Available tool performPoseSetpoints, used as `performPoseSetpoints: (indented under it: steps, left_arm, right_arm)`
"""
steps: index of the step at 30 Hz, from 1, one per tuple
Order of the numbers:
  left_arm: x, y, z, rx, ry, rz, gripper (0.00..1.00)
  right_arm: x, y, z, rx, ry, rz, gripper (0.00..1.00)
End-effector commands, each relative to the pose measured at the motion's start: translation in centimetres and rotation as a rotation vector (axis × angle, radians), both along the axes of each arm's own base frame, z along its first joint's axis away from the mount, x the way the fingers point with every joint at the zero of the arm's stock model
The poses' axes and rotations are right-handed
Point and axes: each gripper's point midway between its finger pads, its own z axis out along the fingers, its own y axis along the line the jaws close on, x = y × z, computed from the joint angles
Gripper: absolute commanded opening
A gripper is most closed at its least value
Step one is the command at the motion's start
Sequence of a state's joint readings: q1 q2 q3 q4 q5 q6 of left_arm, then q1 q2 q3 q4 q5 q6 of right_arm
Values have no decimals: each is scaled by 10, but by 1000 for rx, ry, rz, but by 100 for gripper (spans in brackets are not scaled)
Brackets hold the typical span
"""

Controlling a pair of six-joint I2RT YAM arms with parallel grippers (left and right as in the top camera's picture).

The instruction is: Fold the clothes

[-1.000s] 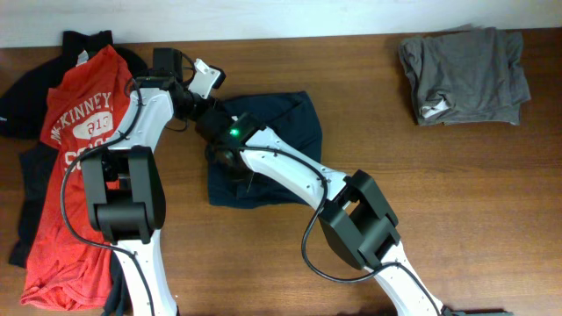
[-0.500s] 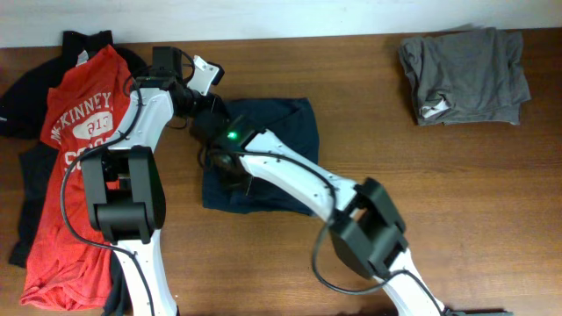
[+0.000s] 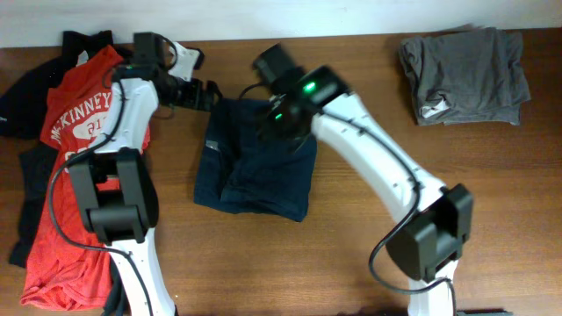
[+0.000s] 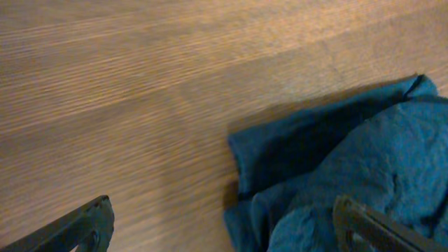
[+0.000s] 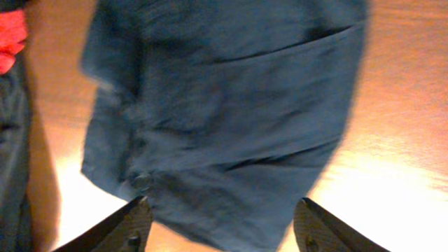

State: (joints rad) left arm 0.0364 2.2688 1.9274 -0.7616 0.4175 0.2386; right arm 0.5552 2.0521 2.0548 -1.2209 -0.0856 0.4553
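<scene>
The navy shorts point(image 3: 255, 171) lie folded on the wooden table, and nothing grips them. My left gripper point(image 3: 205, 91) stands open just off their back left corner; in its wrist view the fingers point(image 4: 89, 222) sit wide apart with that corner of the shorts point(image 4: 336, 175) below them. Raised above the shorts' back edge, my right gripper point(image 3: 266, 125) is open too, and the shorts point(image 5: 224, 105) lie whole beneath its fingertips point(image 5: 134, 218). A red T-shirt point(image 3: 79, 140) with white lettering lies at the left over black pieces point(image 3: 25, 96).
A folded grey garment point(image 3: 465, 75) with a small white tag lies at the back right. Bare wooden table point(image 3: 492, 193) stretches between it and the shorts. The red T-shirt's edge point(image 5: 10, 35) shows at the top left of the right wrist view.
Both grippers have opened and let go of the shorts. The right arm has lifted and swung to the back right; the left has drawn back to the left. The shorts still lie folded.
</scene>
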Motion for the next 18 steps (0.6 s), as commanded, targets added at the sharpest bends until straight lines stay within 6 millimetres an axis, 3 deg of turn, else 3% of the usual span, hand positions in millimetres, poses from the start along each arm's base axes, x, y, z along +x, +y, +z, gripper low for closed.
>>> performPoseSetpoints:
  steps: [1,3,4,5,9,13,18]
  left_arm:
    - [7,12,19,-12,-11,38,99]
    - [7,15,26,-15,-6,49,99]
    - [7,15,35,-15,-5,50,99]
    - [6,15,36,-16,-2,50,99]
    - [-2,13,33,-16,36,46,99]
    - [-25,11,23,6,123,-5,99]
    - [-47,10,17,21,196,-57,99]
  right_arm:
    - [12,-30,-3,16,23,-8,74]
    - [20,-52,-15,8,50,-32,79]
    - [21,-70,-34,53,119,-19,83]
    - [19,-72,-41,90,143,-2,84]
    - [9,-68,-67,216,208,48,85]
    - [1,-64,-88,258,240,54,85]
    - [-2,-61,-89,264,248,61,85]
